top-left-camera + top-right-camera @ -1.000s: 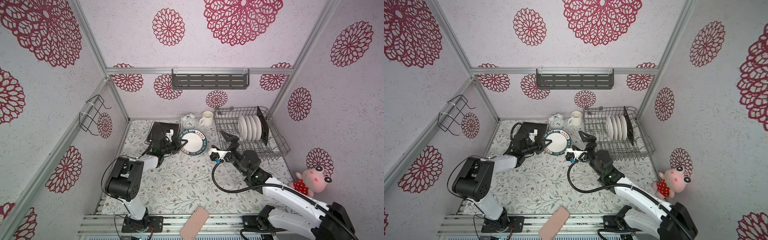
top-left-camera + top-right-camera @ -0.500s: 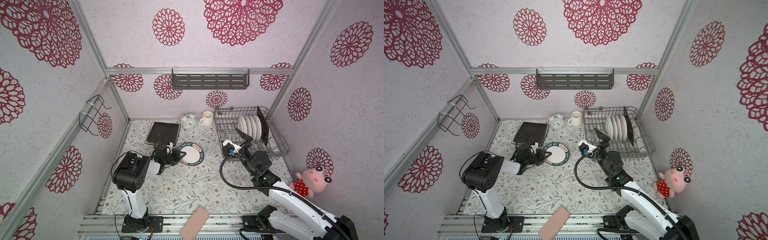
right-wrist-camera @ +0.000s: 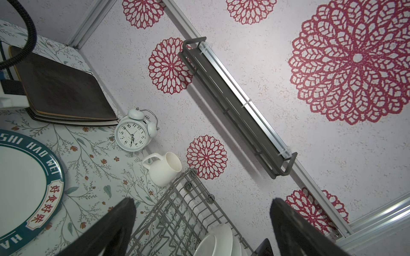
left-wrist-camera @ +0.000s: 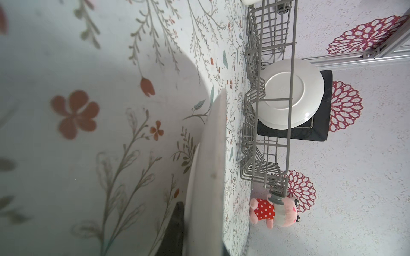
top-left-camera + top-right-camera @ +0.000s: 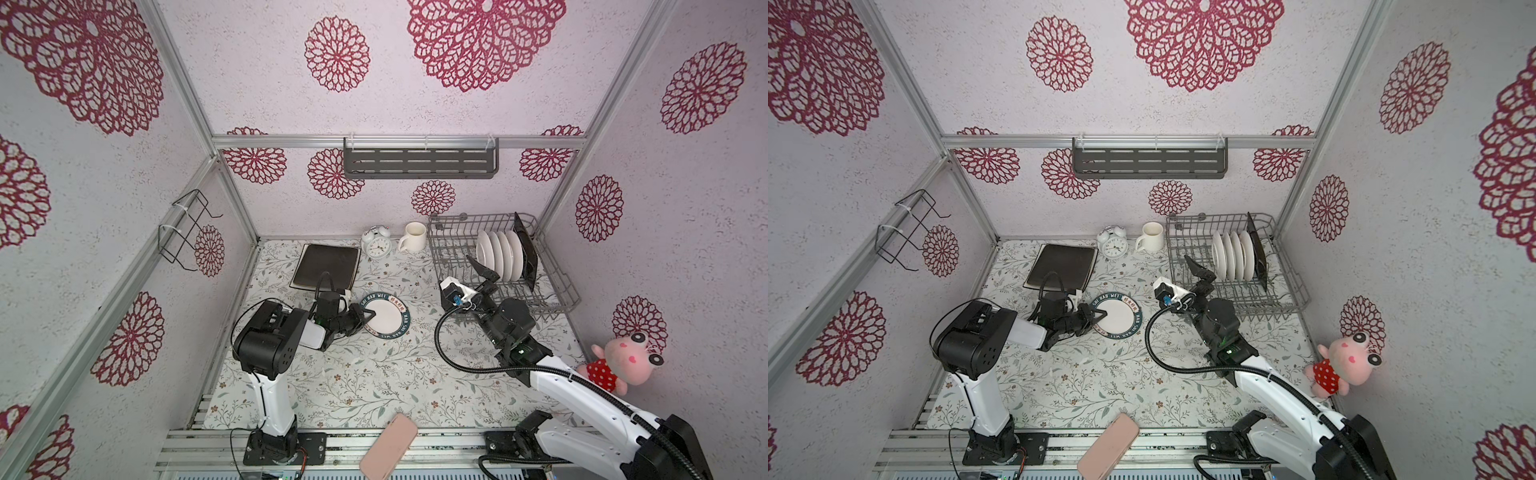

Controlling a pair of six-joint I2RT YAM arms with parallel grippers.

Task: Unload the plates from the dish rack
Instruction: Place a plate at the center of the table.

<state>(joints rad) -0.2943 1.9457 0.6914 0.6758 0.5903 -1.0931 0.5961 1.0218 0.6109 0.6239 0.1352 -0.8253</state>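
Left gripper point(image 5: 365, 314) is pinching the rim of the lettered round plate point(image 5: 387, 319), right gripper point(image 5: 482, 272) is spread wide near the white plates point(image 5: 500, 254) in the dish rack point(image 5: 559, 284).

The left arm point(image 5: 270, 392) and right arm point(image 5: 582, 388) had white links, black joints and black bases. A ribbed black cable point(image 5: 438, 334) looped off the right arm.

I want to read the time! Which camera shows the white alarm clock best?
The right wrist view: the alarm clock is big there, facing the camera, numbers and hands clear. In both top views the clock is tiny, its face too small to read. The left wrist view does not show it.
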